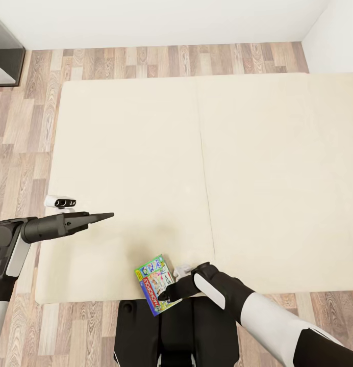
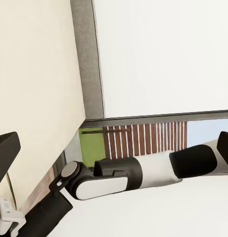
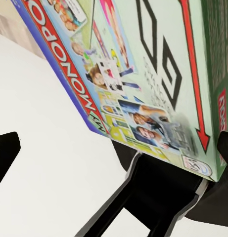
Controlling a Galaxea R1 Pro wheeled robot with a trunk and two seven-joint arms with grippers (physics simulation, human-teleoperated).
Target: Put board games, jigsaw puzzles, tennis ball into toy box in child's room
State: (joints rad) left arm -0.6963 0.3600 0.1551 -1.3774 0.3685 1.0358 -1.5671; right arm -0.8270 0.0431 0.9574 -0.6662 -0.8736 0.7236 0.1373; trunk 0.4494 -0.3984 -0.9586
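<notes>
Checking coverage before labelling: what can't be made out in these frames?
- Whether the right gripper grips the Monopoly box: in the head view the wrist covers the contact; in the right wrist view the fingers are cut off by the edges.
- Left gripper opening: the head view sees it side-on.
- Bed, right side: cut off by the head view's edge.

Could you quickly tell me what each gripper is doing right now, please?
Left gripper: appears shut, holding nothing, above the bed.
Right gripper: at the Monopoly box; grip cannot be told.
</notes>
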